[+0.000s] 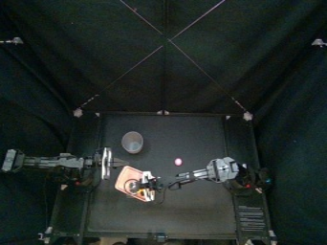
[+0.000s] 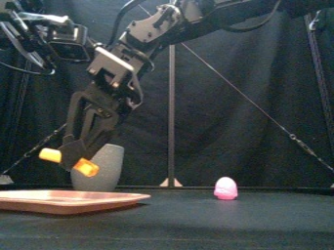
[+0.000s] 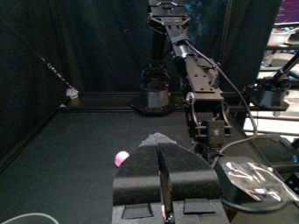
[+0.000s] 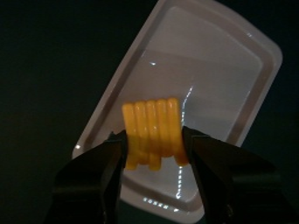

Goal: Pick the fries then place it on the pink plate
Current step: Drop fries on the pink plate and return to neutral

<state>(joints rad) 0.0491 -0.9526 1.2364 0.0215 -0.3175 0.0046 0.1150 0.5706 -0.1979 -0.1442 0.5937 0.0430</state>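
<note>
Overhead view from high, front view low and near — pink plate common to both

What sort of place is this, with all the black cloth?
Probably a robot test booth: black curtains enclose a small table, and the right gripper holds toy fries above a pink tray.

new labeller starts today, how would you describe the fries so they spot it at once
On the table, find the pink tray left of the middle. Right above it the right pincer is shut on the fries. It is the only orange thing, ridged strips side by side, unlike the grey cup and small pink toy.
</note>
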